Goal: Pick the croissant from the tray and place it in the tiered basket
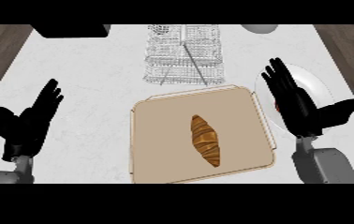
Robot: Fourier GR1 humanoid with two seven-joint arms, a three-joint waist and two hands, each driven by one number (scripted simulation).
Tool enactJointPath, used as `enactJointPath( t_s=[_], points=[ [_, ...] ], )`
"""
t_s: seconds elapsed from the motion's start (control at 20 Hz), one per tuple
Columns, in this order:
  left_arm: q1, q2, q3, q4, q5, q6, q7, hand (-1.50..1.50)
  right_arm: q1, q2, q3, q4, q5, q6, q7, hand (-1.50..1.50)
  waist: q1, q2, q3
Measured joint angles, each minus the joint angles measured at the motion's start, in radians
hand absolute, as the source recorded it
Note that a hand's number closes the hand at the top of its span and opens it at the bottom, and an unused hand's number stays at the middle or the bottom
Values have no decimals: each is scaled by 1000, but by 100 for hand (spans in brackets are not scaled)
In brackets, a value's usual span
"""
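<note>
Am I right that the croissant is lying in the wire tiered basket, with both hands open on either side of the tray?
Not quite. The head view shows the croissant lying on the tan tray, not in the wire tiered basket behind it. The rest holds: the left hand and right hand are open on either side of the tray.

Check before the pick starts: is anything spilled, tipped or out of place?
Nothing stands out. The croissant lies whole on the tray, the wire basket sits just behind it, and both hands, left and right, are open, holding nothing. The right hand partly hides a plate.
</note>
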Motion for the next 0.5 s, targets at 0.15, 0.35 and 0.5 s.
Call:
enactJointPath(
  t_s=[0.15, 0.35, 0.5],
  points=[
    [26, -37, -28, -13, -43, 29, -13, 0, -20, -12, 3, -42, 73, -46, -23, 150, 5, 1, -3],
    [69, -80, -62, 6, -82, 72, -31, 0, -50, -88, -1, -104, 257, -164, -38, -150, -10, -1, -11],
    [100, -122, -88, 21, -95, 94, -50, 0, -4, -44, -73, -102, 323, -359, -4, -150, -30, -2, -10]
  ],
)
